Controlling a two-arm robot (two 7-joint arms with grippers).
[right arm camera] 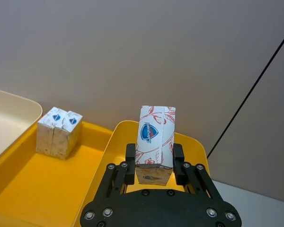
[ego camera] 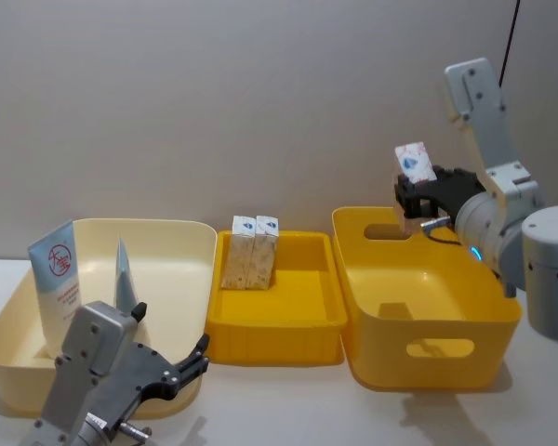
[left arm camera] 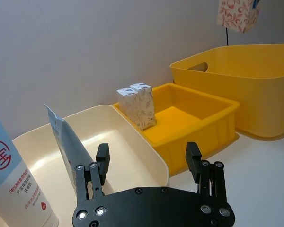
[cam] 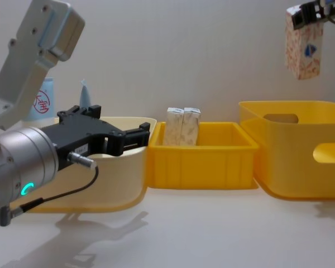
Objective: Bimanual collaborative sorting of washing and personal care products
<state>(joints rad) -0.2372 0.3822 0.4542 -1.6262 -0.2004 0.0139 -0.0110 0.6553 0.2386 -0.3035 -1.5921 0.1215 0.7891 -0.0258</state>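
My right gripper is shut on a cream carton with reddish print and a blue badge, held upright high above the large yellow bin; its fingers clamp the carton from both sides. Two more cartons stand side by side in the back left corner of the small yellow tray. Two white tubes lean upright in the cream bin, one edge-on. At that bin's front right my left gripper hangs open and empty, its fingers spread wide.
The three containers stand in a row close to the wall, cream bin left, yellow tray middle, handled yellow bin right. Bare table runs along the front of them. A black cable hangs along the wall at the right.
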